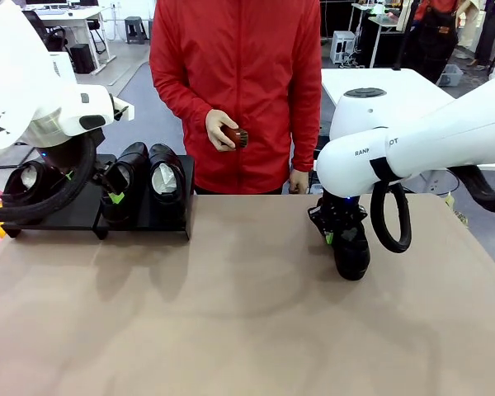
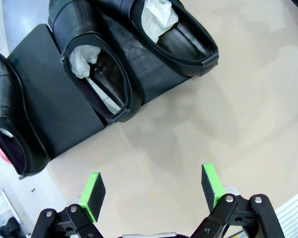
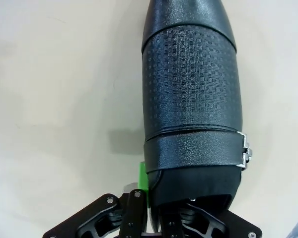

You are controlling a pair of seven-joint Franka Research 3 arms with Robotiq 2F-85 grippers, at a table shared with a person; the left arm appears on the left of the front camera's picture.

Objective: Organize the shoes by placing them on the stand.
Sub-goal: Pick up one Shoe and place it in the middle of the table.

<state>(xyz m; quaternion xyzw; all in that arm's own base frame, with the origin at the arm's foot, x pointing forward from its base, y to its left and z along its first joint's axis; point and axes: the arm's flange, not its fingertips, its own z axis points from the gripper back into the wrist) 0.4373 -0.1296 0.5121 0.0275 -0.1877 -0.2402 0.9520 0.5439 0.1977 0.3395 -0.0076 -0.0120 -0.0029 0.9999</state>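
Where the front view looks across the tan desk [image 1: 231,313], the right fingers [image 1: 338,235] point down at the right side, closed on the heel end of a black shoe [image 1: 352,256] whose toe rests toward the near edge. Far to their left, at the desk's far left corner, the black stand [image 1: 78,210] carries three shoes: one [image 1: 25,181] at its left end, partly behind the left arm's cable, and two [image 1: 124,177] [image 1: 167,175] side by side on the right section. The left fingers [image 1: 115,198] show as a green pad in front of those two. Behind the desk stands a person in a red jacket [image 1: 235,82] holding a small brown brush [image 1: 237,137] in one hand [image 1: 221,130]; beyond are grey floor, white tables and stools. In the left wrist view, the left fingers [image 2: 154,191] stand wide apart with nothing between them over bare desk [image 2: 228,114]; ahead of them lies the stand [image 2: 49,94], with two paper-stuffed shoes [image 2: 97,74] [image 2: 176,32] close together and a third [image 2: 12,119] apart at the other end. In the right wrist view, the right fingers [image 3: 151,191] are clamped on the shoe's [image 3: 193,99] heel rim, one green pad showing against its side; its textured upper and buckled strap run away from them over the pale desk [image 3: 59,99].
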